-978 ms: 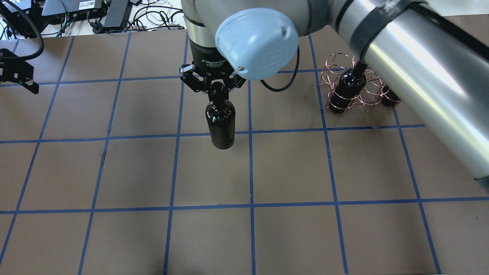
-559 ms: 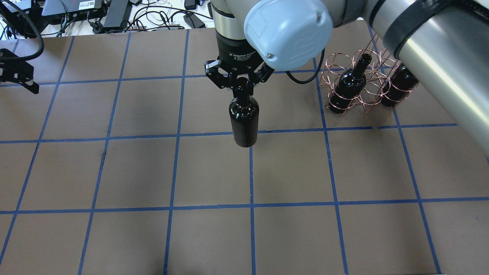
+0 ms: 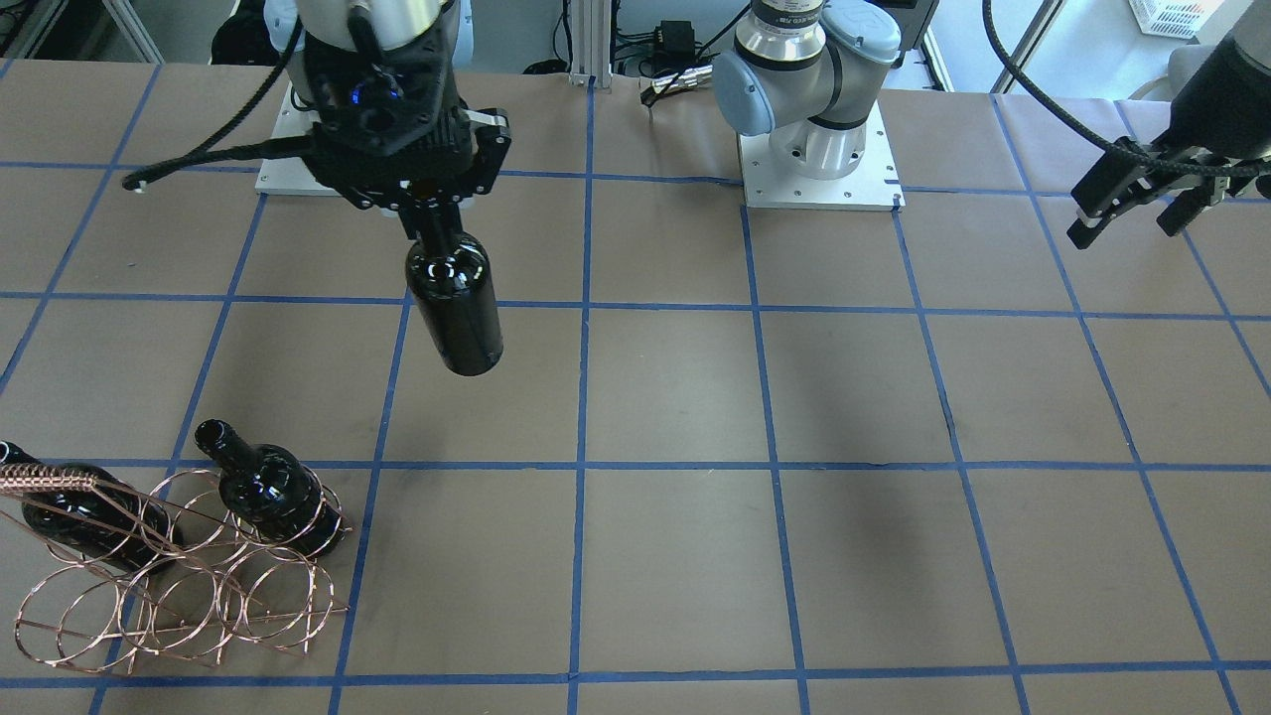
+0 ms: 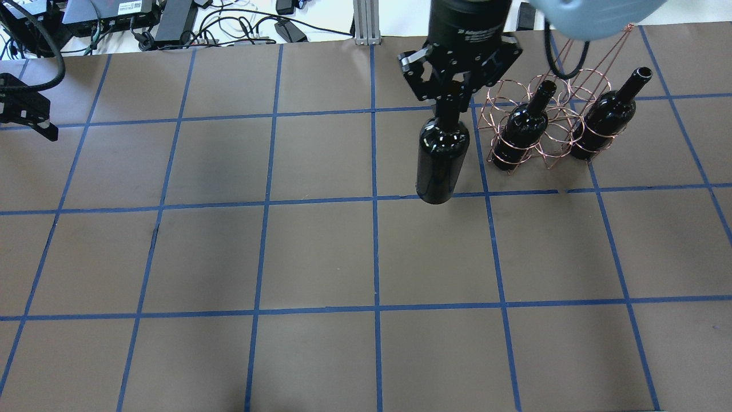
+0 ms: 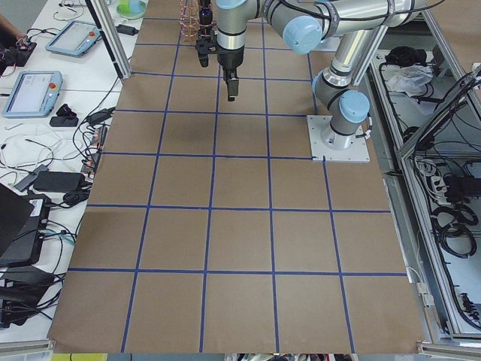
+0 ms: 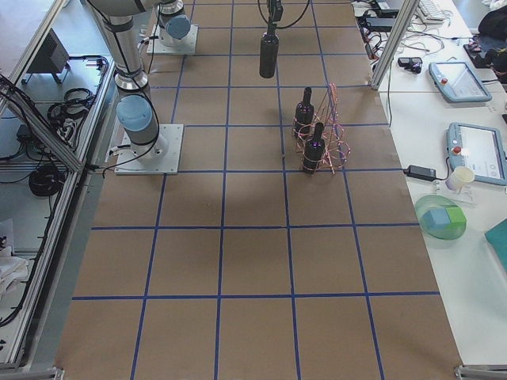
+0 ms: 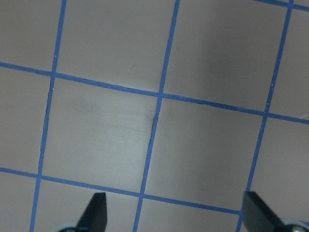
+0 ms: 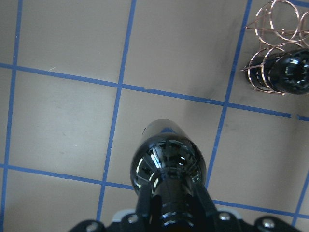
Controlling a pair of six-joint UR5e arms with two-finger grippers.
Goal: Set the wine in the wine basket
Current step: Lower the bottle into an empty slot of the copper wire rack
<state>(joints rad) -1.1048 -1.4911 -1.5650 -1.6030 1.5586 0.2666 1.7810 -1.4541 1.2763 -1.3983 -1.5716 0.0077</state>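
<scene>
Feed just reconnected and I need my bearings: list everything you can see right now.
held wine bottle: 1, near-black, hanging above table beside basket
racked wine bottles: 2, near-black, standing in basket rings
wine basket: 1, copper wire, on table, robot's right side
table: 1, brown with blue grid tape
cables and devices: several, black, beyond table's far edge
touchscreen pendants: 2, grey, side bench past basket
right gripper: 1, black, shut on held bottle's neck
left gripper: 1, black, open, empty, high above table
</scene>
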